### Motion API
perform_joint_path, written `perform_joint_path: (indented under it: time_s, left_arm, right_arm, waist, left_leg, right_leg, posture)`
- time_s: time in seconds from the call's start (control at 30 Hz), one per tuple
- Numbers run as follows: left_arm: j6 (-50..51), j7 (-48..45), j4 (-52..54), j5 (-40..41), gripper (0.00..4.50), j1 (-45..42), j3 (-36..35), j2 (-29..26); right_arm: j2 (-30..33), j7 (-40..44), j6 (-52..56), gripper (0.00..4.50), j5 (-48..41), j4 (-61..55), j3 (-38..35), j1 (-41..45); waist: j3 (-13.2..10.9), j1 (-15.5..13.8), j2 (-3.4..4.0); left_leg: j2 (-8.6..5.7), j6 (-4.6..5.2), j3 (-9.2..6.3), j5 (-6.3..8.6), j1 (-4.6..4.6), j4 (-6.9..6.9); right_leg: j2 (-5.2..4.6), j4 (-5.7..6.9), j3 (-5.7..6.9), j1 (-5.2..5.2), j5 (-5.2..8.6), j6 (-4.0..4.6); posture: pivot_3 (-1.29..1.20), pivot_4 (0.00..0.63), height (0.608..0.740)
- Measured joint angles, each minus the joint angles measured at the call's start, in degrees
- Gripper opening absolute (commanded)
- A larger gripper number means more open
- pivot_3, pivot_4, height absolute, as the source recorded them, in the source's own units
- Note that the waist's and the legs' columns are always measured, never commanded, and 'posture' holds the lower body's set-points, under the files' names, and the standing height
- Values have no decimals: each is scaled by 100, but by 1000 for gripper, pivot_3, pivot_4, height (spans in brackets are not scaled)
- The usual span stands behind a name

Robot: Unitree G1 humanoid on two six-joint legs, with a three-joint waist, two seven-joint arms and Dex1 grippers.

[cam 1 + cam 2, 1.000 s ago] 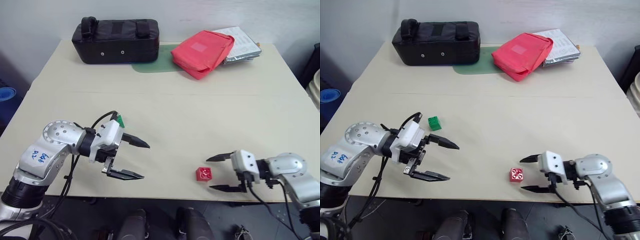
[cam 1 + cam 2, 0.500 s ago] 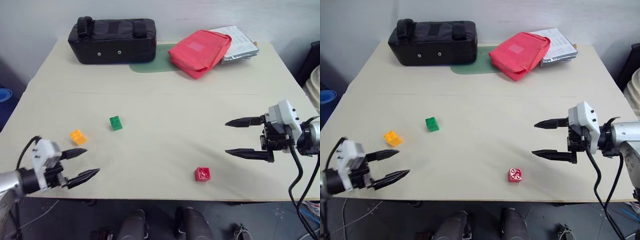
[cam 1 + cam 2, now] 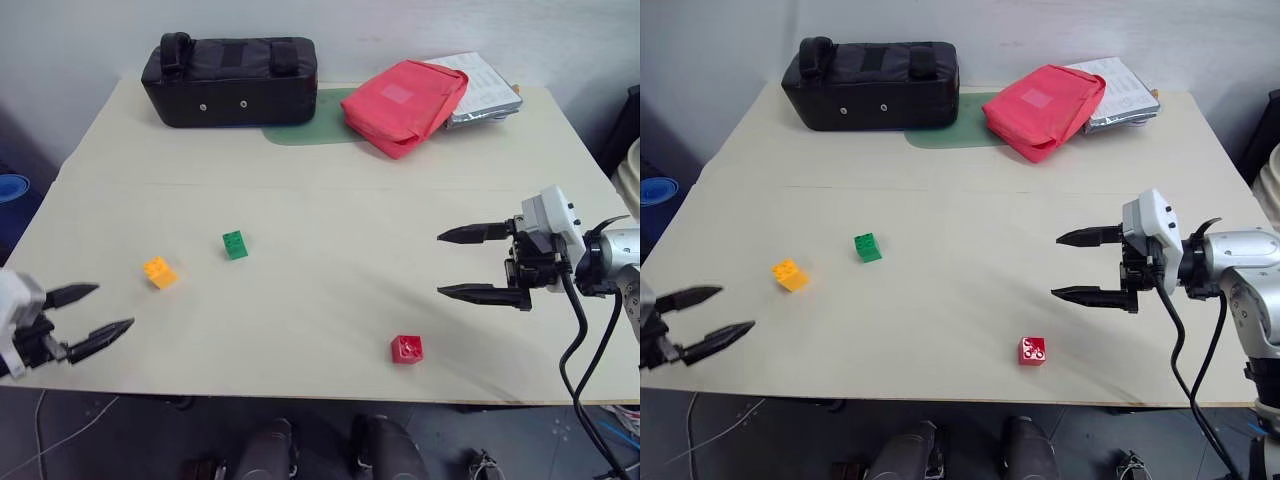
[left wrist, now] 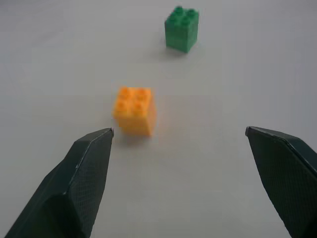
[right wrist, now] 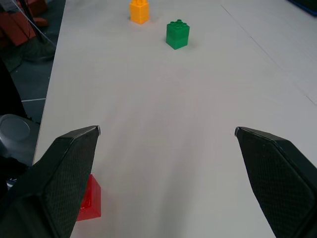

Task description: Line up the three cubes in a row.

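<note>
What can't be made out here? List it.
- Small red studded plastic brick: right wrist view, partly hidden behind a black finger.
- Grey papers: head view, partly covered by the red fabric pouch.
- Green mat: partly under the black zipped bag.

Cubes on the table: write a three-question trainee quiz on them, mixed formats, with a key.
1. True or false: the green cube touches the orange cube.
2. Which cube lies nearest the table's front edge? A) green B) orange C) red
3. Fill in: both the left gripper and the right gripper have their jaws ____.

Key: 1. False, bare table shows between them. 2. C, the red cube. 3. Open, and neither holds anything.
</note>
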State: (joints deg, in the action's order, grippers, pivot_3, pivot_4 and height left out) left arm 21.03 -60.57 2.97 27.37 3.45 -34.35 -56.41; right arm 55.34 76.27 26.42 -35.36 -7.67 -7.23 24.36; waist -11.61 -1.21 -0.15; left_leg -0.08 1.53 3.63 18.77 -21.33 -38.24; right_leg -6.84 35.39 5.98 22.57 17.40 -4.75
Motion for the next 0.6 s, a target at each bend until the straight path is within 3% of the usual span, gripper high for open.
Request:
perform_joint_path:
  time_s: [0.2, 0.37, 0.6]
  left_arm:
    - [-267, -898, -1377, -667, 4500, -2930, 2380, -171]
    - [-1031, -1022, -3210, -2076, 4500, -5010, 4053, 712]
    - [-1713, -1209, -4933, -2924, 4500, -6084, 4788, 1284]
  right_arm:
    - [-155, -327, 106, 4478, -20, -328, -73, -75]
    - [-252, -817, 167, 4478, -16, -868, -275, -657]
    - [-379, -1352, 504, 4478, -441, -1635, -503, -910]
  waist:
    - [2, 4, -2]
    - [0, -36, -12]
    - [-9, 67, -29]
  left_leg:
    - [-4, 12, 30, -11, -12, -3]
    - [-16, 32, 64, -22, -20, -13]
    - [-10, 52, 80, -14, -20, -43]
  right_leg:
    - [18, 25, 9, 8, -6, -10]
    - [48, 29, 47, 18, -16, -28]
    - [26, 31, 20, 19, -26, -47]
  posture:
    - [0, 150, 740]
    - [0, 150, 740]
    - [0, 150, 740]
